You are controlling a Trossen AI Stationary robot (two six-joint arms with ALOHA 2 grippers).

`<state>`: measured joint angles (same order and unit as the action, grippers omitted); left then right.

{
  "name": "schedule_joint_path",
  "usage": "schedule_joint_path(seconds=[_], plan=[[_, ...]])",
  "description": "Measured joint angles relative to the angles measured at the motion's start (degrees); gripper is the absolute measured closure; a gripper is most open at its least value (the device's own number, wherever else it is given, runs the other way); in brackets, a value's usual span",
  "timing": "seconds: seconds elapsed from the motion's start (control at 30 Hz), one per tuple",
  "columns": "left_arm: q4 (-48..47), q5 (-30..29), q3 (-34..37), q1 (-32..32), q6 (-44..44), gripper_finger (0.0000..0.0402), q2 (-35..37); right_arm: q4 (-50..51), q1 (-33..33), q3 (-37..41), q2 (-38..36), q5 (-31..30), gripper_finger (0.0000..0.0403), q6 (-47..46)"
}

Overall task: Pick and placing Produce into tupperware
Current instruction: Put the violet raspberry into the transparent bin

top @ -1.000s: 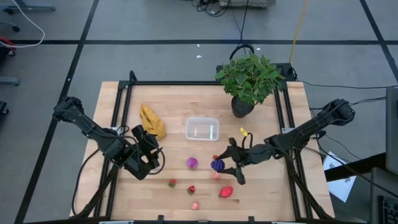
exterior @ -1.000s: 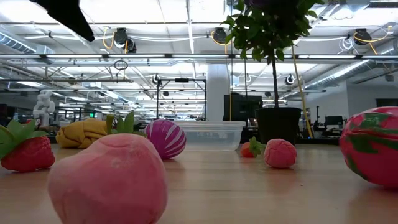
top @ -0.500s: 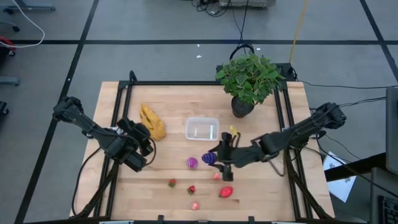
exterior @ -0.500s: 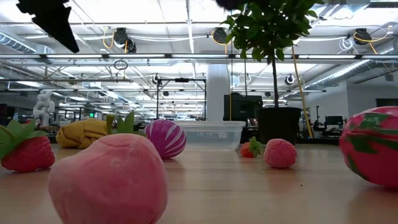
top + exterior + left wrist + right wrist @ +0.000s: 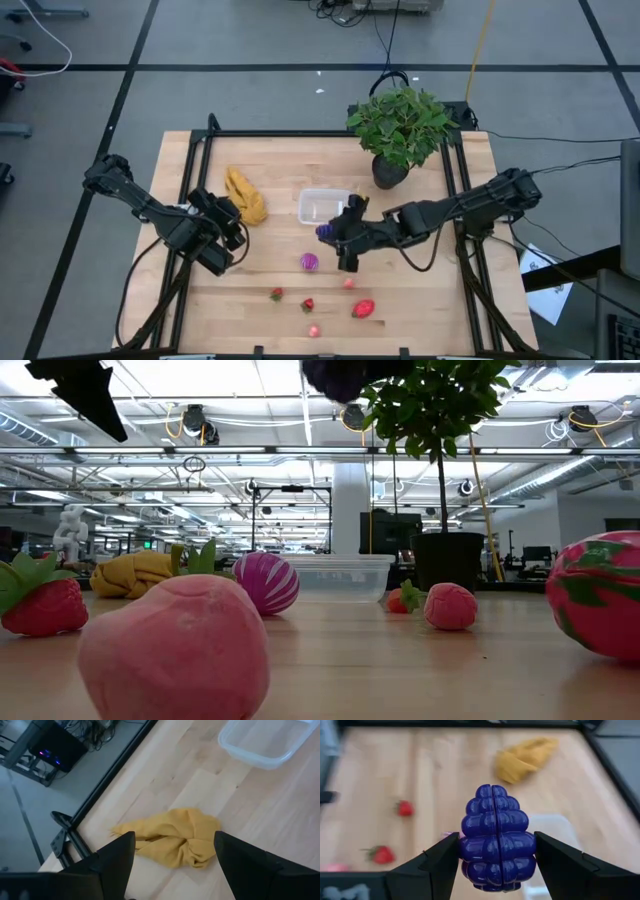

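My right gripper [image 5: 333,233] is shut on a purple toy grape bunch [image 5: 496,837], raised just beside the near edge of the clear tupperware [image 5: 325,207]. The low view shows the grapes [image 5: 345,375] high above the table. More produce lies on the wood nearer the front: a purple-white striped ball [image 5: 309,262], two small strawberries [image 5: 276,294] [image 5: 308,304], a red-pink fruit [image 5: 363,308] and pink pieces [image 5: 314,329]. My left gripper [image 5: 228,222] hangs open, nothing between its fingers, over the table's left part near a yellow bunch [image 5: 175,837]. My right gripper pinches the grape bunch between its two fingers, one finger [image 5: 440,860] on each of its opposite sides [image 5: 467,845]. The fingers come from the table's right side, slanting downward. The bunch is lifted clear of the table and the other produce.
A potted green plant [image 5: 400,125] stands at the far edge, right of the tupperware. The yellow bunch [image 5: 245,195] lies left of the tupperware. A black frame [image 5: 200,160] runs along the table's left, far and right sides.
My right gripper has risen and gone toward the table's left and far side, carrying the grape bunch from among the produce up to the tupperware's near edge, and has tipped. My left gripper drew back toward the left and turned, then kept still.
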<state>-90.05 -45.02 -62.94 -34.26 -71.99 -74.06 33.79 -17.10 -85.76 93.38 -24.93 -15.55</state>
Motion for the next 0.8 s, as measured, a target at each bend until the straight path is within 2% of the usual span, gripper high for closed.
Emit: schedule_joint_path(seconds=[0.17, 0.43, 0.67, 0.8], plan=[[0.1, 0.4, 0.0, 0.0, -0.3, 0.0124, 0.0, 3.1, 2.4, 0.0, 0.7, -2.5, 0.0167, -4.5], [0.1, 0.6, 0.0, 0.0, -0.5, 0.0124, 0.0, 1.2, 3.8, 0.0, 7.2, -2.2, 0.0167, -4.7], [0.3, 1.5, 0.0, 0.0, -0.5, 0.0124, 0.0, 0.7, 6.3, 0.0, 10.1, -2.4, 0.0167, -5.2], [0.3, 1.5, 0.0, 0.0, -0.5, 0.0124, 0.0, 1.5, 7.3, 0.0, 10.8, -5.4, 0.0167, -5.6]])
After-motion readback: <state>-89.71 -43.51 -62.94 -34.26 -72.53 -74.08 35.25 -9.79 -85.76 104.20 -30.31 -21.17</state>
